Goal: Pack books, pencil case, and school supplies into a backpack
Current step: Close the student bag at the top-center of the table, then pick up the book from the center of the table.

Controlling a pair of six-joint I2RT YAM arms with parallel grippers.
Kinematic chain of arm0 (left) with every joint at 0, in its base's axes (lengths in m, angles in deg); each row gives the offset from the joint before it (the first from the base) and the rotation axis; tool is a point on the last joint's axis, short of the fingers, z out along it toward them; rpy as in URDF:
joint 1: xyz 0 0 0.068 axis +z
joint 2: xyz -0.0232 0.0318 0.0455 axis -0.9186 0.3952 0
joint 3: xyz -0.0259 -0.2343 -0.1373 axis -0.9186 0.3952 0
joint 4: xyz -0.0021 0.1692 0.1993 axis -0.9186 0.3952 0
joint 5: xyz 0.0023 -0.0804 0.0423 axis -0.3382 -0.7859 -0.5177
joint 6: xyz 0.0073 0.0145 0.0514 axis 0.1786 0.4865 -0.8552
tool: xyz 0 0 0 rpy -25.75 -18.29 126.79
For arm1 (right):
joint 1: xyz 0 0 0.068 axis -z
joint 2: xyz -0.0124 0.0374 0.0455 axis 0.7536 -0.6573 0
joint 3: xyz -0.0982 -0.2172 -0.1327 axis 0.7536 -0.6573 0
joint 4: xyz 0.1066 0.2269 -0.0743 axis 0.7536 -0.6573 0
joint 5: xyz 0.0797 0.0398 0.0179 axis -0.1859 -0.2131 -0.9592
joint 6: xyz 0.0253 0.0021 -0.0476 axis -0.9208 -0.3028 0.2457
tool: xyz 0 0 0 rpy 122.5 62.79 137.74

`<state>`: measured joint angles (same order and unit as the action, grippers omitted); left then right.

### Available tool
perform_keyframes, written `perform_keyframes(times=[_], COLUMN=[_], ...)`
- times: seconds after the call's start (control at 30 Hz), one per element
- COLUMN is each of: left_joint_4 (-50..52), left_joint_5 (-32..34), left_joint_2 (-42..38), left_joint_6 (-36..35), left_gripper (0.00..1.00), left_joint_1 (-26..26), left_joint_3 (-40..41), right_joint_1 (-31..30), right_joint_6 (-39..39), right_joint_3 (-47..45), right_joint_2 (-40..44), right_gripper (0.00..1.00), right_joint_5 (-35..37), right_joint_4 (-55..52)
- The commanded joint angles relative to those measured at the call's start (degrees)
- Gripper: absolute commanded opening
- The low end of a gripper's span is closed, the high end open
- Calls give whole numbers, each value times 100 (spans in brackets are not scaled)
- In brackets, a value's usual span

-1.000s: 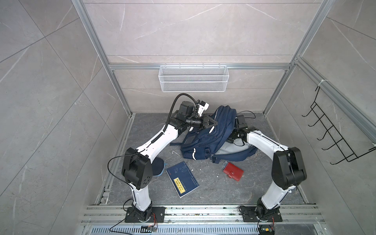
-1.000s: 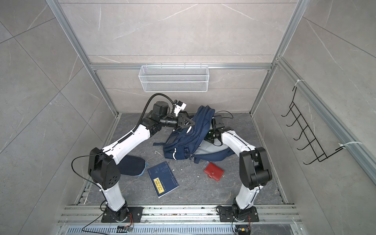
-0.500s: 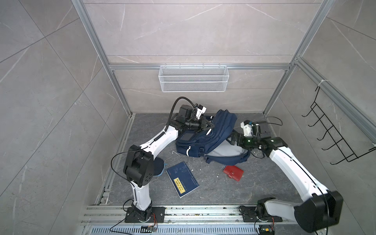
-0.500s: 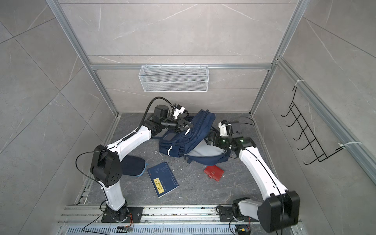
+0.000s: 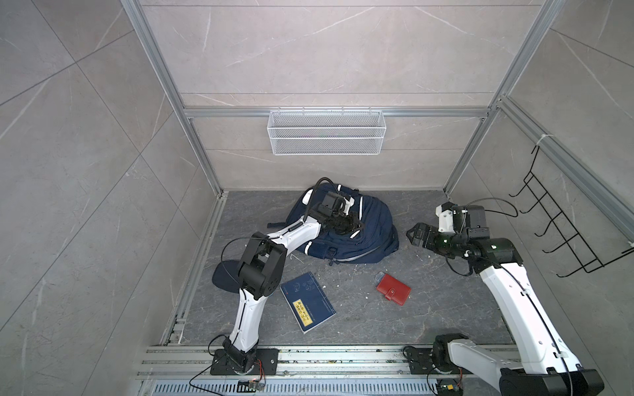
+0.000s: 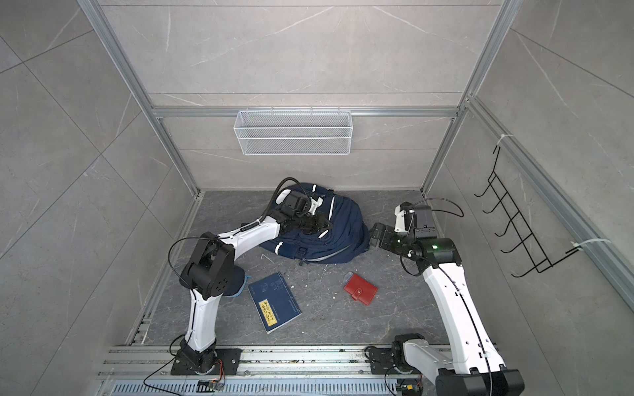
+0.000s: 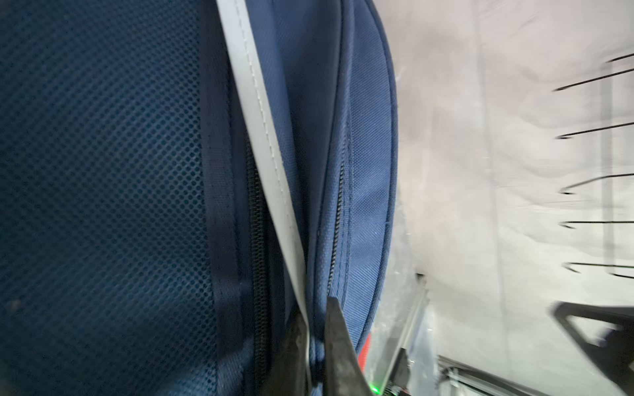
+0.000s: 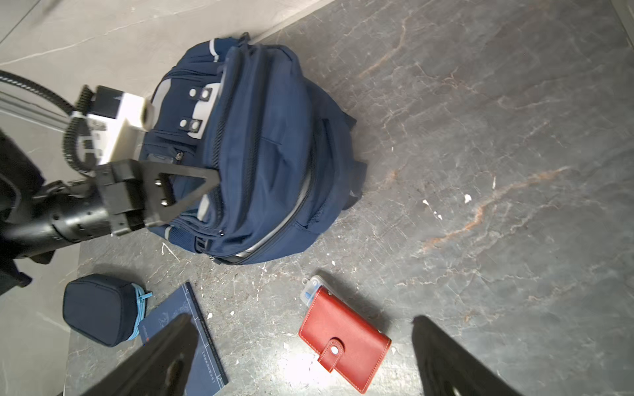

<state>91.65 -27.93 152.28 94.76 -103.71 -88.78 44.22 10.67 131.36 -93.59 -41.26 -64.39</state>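
Grey floor [image 5: 360, 319], tiled walls [image 5: 326, 51] — left claw [image 7: 314, 308] nipped, seemingly, on the backpack [image 8: 267, 137]; right claw [image 5: 415, 235] gapes empty.

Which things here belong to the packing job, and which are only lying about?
Job: backpack, navy book, pencil case, red snap case, clear plastic piece.
Not the job: wire basket on the wall, black hook rack.

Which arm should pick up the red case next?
Right. The right arm has open, empty jaws nearest the red case; the left arm is busy, jaws shut on the backpack.
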Motion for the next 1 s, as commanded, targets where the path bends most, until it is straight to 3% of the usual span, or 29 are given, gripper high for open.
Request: perform_keyframes(times=[0.0, 0.17, 0.27, 0.37, 0.57, 0.7, 0.83, 0.97], left_joint_4=[377, 1133, 1677, 2294, 3545, 3888, 3753, 3204], left_joint_5=[496, 1023, 1345, 1829, 2788, 3089, 3356, 3355], left_joint_2=[-383, -1409, -2332, -3434, -5646, -6803, -7256, -7218], left_joint_6=[-236, -349, -247, 174, 1812, 2677, 3124, 3402], left_gripper=[12, 46, 68, 82, 87, 87, 87, 85], left_joint_1=[-51, -72, -124, -269, -646, -767, -766, -752], left_joint_3=[-237, 272, 1002, 2047, 4238, 5292, 6001, 6556], right_joint_1=[-14, -454, -1007, -1490, -2389, -2904, -3463, -3759], right_joint_6=[341, 633, 702, 693, 816, 783, 763, 615], right_joint_3=[206, 330, 379, 350, 441, 362, 329, 363], right_joint_2=[-128, -315, -513, -804, -1726, -2286, -3030, -3732], right_gripper=[99, 99, 99, 99, 99, 98, 97, 96], right_joint_5=[-323, -401, -384, -614, -1216, -1676, -2082, -2233], right_joint_4=[-35, -164, -197, -38, 239, 645, 1237, 1719])
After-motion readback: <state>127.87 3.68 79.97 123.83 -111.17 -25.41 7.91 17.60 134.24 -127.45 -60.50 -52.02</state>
